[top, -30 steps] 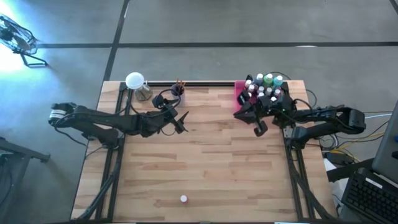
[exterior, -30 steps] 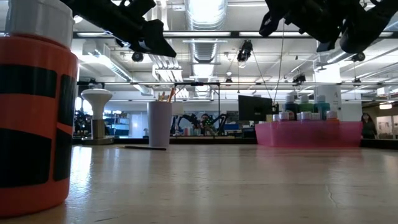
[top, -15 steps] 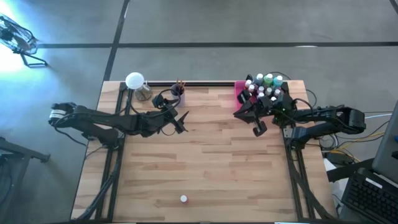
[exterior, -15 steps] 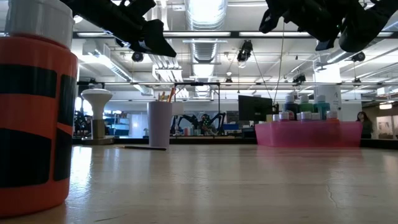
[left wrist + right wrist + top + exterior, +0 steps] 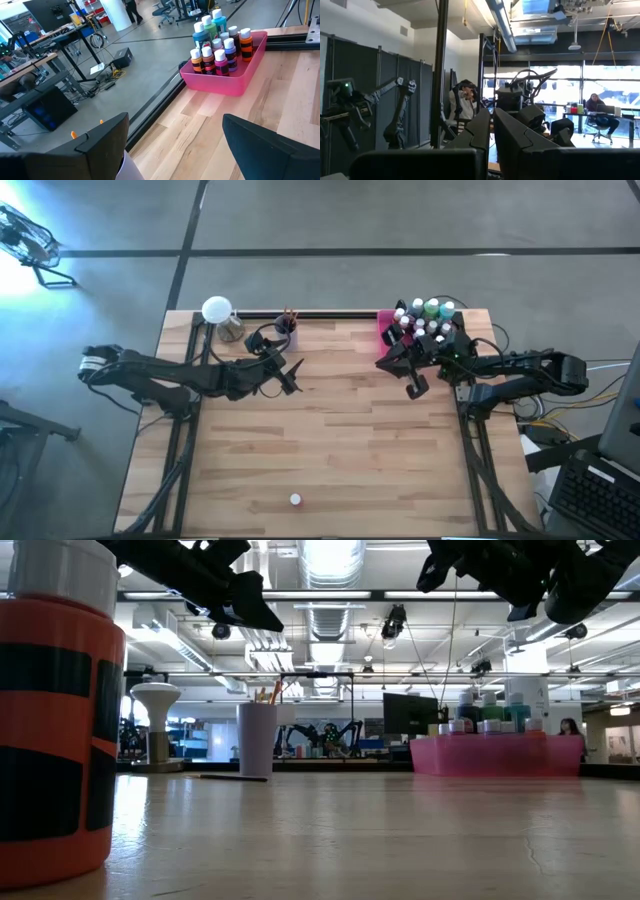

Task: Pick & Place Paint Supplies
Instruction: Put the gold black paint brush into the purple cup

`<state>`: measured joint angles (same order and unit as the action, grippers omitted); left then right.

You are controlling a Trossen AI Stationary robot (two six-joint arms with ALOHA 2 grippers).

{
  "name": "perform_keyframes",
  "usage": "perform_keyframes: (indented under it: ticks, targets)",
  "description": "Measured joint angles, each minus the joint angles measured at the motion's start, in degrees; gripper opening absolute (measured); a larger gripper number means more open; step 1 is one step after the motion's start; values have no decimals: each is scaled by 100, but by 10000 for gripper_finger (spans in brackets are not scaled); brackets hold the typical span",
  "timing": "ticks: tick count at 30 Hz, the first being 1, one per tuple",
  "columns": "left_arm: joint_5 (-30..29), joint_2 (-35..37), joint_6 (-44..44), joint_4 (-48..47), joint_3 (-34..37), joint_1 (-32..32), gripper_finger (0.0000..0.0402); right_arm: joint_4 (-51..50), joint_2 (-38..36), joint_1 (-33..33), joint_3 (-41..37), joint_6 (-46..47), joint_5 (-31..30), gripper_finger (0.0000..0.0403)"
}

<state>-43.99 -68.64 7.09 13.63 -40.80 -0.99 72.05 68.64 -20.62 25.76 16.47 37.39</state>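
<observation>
My work surface is a table (image 5: 330,440) of pale wooden planks with a smooth, lightly grained top and a dark rail along its far edge. At the far left corner stands a lamp-like object with a round white top (image 5: 216,309) on a metallic base. Just beside it, on the far edge, is the lilac cup (image 5: 256,739), a plain straight-sided cylinder holding thin brushes (image 5: 272,692) upright. A thin dark stick (image 5: 228,777) lies flat on the planks near the cup.

My left gripper (image 5: 293,376) hangs above the table near the cup, its two dark angular fingers spread wide and holding nothing.

Near the front edge, about midway along it, stands one lone paint bottle (image 5: 295,500): a round orange body with black bands and a white cap, filling the low view's left side.

My right gripper (image 5: 414,388) hangs above the table at the near side of the tray, its flat dark fingers pressed together with nothing between them.

At the far right corner sits the pink tray (image 5: 235,82), a glossy rectangular plastic bin. The paint bottles (image 5: 216,45) stand upright in it, packed touching one another, white-capped, in blue, green, red, purple and orange.

A person sits in the room behind.
</observation>
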Motion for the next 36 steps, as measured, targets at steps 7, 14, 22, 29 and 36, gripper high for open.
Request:
perform_keyframes:
  ticks: [7,14,22,29,36]
  targets:
    - [0,0,0,0,0,0,326,-36,0,0,0,-2,2,9]
    - [0,0,-1,-1,0,0,326,-279,7,0,0,-146,0,8]
    - [2,0,0,0,0,0,326,-664,4,24,-2,-108,-392,8]
    - [2,0,0,0,0,0,326,-1348,2,253,214,-420,-880,8]
    - [2,0,0,0,0,0,326,-3313,0,354,833,-834,-996,8]
